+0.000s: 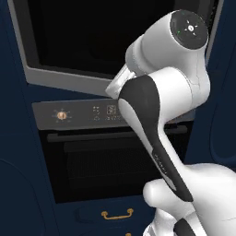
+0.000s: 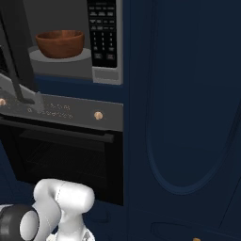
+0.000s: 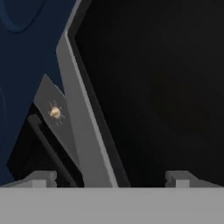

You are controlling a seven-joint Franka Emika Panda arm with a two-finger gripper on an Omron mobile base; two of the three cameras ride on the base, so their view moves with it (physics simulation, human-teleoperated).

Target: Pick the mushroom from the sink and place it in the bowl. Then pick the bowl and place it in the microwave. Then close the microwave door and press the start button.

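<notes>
Inside the microwave the bowl already sits on the plate, so with your gripper wide open and empty, push the door squarely near its free edge.

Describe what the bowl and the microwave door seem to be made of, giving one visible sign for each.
Bowl: looks like wood, reddish-brown with a slight sheen on its wall. Door: seemingly dark glass, a smooth near-black pane set in a matt grey frame that could be metal or plastic.
</notes>
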